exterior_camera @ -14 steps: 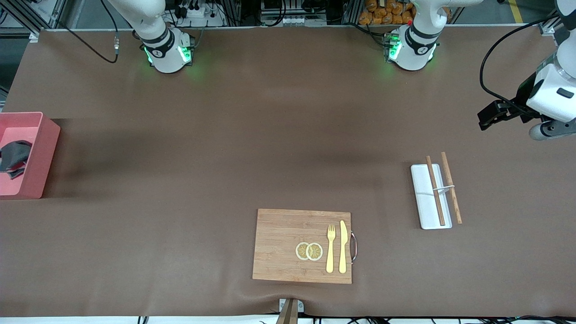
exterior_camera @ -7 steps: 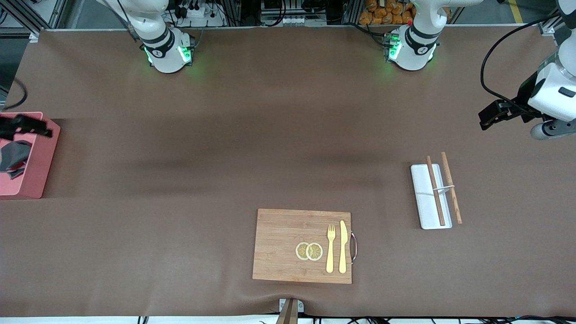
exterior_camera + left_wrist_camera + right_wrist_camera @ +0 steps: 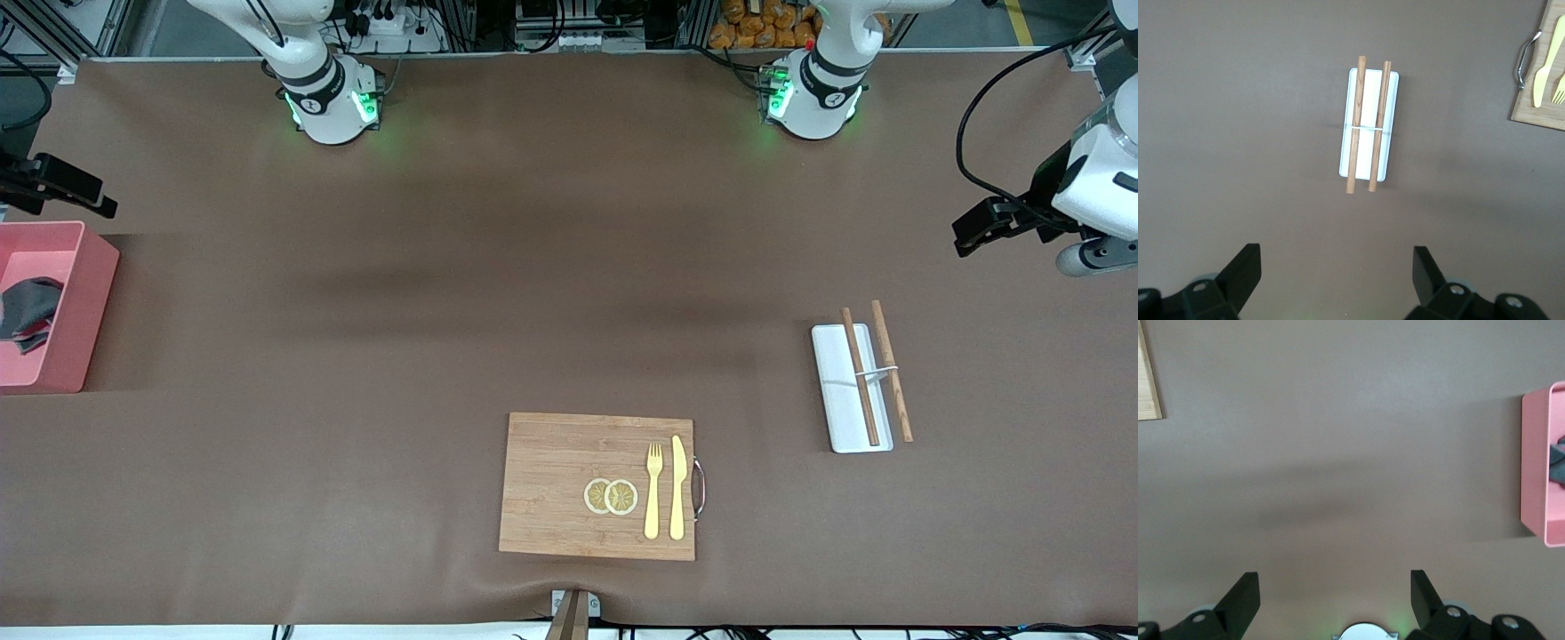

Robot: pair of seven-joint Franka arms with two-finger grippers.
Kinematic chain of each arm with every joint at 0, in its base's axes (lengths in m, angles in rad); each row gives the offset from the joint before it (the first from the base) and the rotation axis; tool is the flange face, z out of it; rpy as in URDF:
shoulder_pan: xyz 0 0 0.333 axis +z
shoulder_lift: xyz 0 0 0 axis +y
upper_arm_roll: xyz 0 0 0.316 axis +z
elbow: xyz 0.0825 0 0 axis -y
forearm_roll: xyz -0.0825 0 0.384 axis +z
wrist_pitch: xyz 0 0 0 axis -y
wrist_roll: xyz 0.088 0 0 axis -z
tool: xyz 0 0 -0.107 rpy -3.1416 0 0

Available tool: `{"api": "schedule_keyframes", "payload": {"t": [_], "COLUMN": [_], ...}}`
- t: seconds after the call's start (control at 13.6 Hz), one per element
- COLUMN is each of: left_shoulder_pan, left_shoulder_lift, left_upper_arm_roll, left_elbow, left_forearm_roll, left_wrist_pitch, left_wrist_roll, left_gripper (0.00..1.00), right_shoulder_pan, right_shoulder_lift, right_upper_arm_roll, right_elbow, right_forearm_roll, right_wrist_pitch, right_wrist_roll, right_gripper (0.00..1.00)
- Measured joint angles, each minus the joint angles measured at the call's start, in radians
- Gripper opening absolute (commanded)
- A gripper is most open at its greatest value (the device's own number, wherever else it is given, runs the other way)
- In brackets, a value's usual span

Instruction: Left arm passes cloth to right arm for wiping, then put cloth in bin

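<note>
The charcoal-grey cloth (image 3: 27, 311) lies crumpled inside the pink bin (image 3: 84, 302) at the right arm's end of the table. In the right wrist view the bin (image 3: 1535, 473) shows at the edge with a bit of the cloth (image 3: 1558, 463) in it. My right gripper (image 3: 93, 200) is open and empty over the bare table beside the bin; its fingers stand wide apart in its wrist view (image 3: 1335, 597). My left gripper (image 3: 965, 238) is open and empty, held over the table at the left arm's end, with wide-spread fingers in its wrist view (image 3: 1337, 273).
A flat white tray (image 3: 849, 391) with two wooden sticks (image 3: 861, 373) lies near the left arm's end. A wooden board (image 3: 551, 484) with a yellow fork, a knife and lemon slices lies near the front camera's edge.
My right gripper came into view over the bin's edge, then moved off it toward the robot bases. The cloth stays in the bin. The left arm shifted slightly.
</note>
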Motion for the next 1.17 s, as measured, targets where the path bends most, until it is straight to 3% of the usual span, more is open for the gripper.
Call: {"api": "schedule_keyframes", "payload": {"t": [0.95, 1.17], "left_shoulder_pan": [0.012, 0.047], "left_shoulder_lift": [0.000, 0.000], "left_upper_arm_roll": [0.002, 0.002], "left_elbow": [0.033, 0.033], "left_forearm_roll": [-0.005, -0.097], "left_wrist_pitch": [0.000, -0.048], "left_wrist_roll": [0.089, 0.094], "left_gripper": [1.00, 1.00], "right_shoulder_pan": [0.002, 0.002], "right_shoulder_lift": [-0.011, -0.011], "right_upper_arm_roll": [-0.027, -0.028], "right_elbow": [0.007, 0.008], "right_forearm_roll": [-0.027, -0.033], "right_wrist_pitch": [-0.026, -0.026], "right_wrist_roll": [-0.056, -0.057], "right_gripper": [1.00, 1.00]}}
